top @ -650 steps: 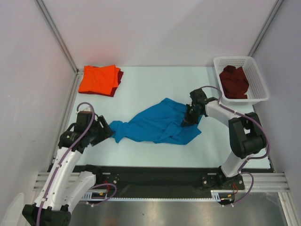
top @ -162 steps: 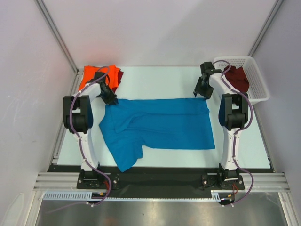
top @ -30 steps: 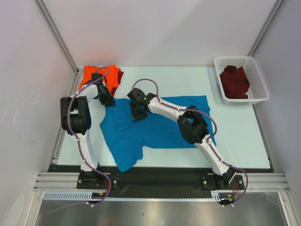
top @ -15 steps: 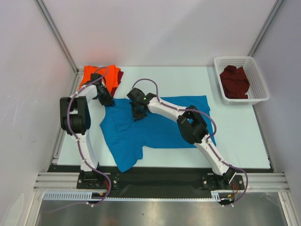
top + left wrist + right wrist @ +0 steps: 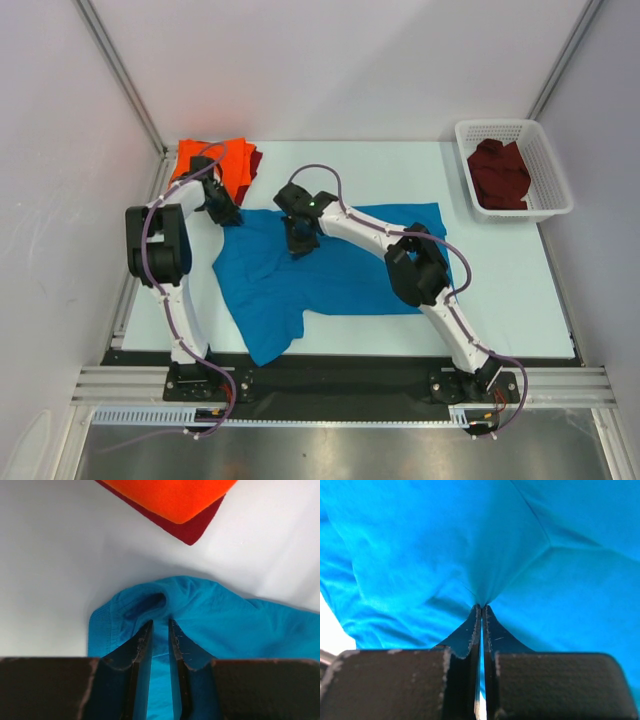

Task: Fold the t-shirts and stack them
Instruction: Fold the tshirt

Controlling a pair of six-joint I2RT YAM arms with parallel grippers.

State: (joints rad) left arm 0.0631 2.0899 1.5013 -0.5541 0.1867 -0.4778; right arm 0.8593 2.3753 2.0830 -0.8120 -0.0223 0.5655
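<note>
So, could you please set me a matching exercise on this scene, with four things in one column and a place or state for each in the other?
Things:
1. blue t-shirt
2. orange t-shirt
3. white basket
4. right end effector

Places or states:
A. holds a maroon t-shirt
B. shut, pinching blue cloth
C. spread out across the middle of the table
D. folded, at the far left corner

Pairs: 1-C, 2-D, 3-A, 4-B
</note>
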